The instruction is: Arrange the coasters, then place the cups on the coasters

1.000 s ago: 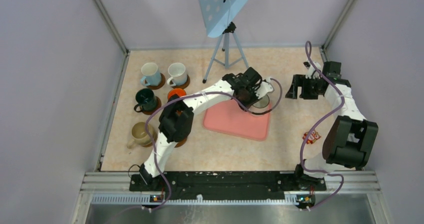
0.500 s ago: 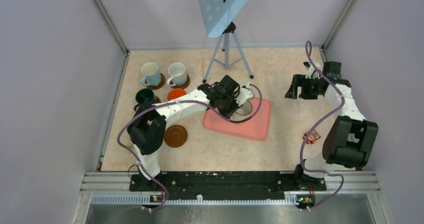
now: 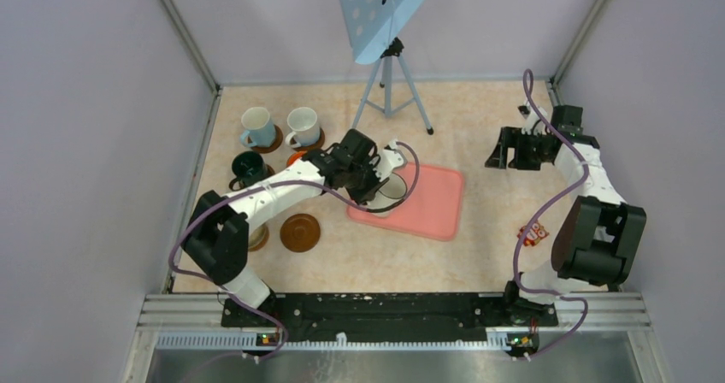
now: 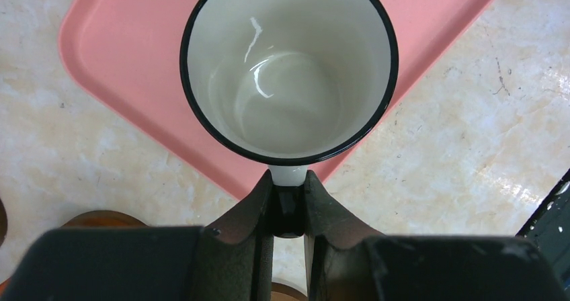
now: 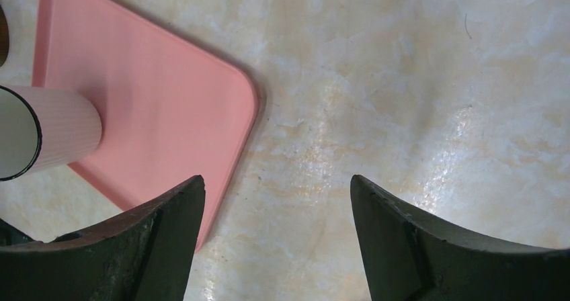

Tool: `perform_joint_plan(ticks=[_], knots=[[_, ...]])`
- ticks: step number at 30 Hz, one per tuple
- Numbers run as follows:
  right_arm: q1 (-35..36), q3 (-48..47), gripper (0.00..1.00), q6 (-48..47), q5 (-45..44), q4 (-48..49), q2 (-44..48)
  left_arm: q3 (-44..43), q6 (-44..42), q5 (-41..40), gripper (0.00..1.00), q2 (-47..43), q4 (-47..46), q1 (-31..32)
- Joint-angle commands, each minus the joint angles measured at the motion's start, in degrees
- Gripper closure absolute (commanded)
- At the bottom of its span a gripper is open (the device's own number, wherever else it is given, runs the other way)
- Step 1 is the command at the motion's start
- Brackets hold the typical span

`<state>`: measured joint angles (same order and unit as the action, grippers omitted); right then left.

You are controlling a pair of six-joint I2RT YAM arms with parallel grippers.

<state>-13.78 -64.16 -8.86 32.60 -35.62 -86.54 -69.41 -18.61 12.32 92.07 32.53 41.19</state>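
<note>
**Overhead view, centre.** The left gripper (image 3: 374,180) is closed narrowly on the handle of a white ceramic mug with a thin dark rim (image 3: 394,186). This mug is upright, mouth up, over the left corner of a pink rectangular plastic tray (image 3: 438,205). Whether its base touches the tray cannot be told.

**Left wrist view.** Both fingers pinch the handle just below the rim. The inside of the mug is glossy and empty.

**Right wrist view.** At the left edge of the frame the same mug shows a pale, ribbed outer wall above the pink tray.

**Overhead view, upper right of centre.** The right gripper (image 3: 498,148) hangs over the beige marbled tabletop (image 3: 479,255) to the right of the tray. Its jaws are spread wide and hold nothing.

**Overhead view, left part.**
- An empty brown round coaster with a ringed centre (image 3: 300,232) lies on the tabletop just lower left of the tray.
- Above it stand a white mug with a bluish wall (image 3: 256,129), a plain white mug (image 3: 303,127) and a dark green mug (image 3: 249,170), each on a similar brown disc.
- An orange mug (image 3: 297,156) is largely hidden behind the left arm.

**Overhead view, other items.** A red-and-white snack packet (image 3: 533,233) lies at lower right. A blue perforated panel on a grey tripod (image 3: 380,11) stands at top centre.
</note>
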Motion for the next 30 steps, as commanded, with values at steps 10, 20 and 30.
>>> perform_joint_plan(ticks=[10,20,30], knots=[[-0.8,-0.8,0.22,-0.5,1.2,0.2,0.2,1.4,-3.5,-2.6,0.8,0.5,1.4,0.1],[-0.8,-0.3,0.22,-0.4,0.9,0.4,0.7,-2.4,-2.4,-4.4,0.53,5.9,2.5,0.1],[-0.8,-0.2,0.22,-1.0,0.2,0.3,1.0,-2.1,-1.1,-4.7,0.59,7.6,1.0,0.1]])
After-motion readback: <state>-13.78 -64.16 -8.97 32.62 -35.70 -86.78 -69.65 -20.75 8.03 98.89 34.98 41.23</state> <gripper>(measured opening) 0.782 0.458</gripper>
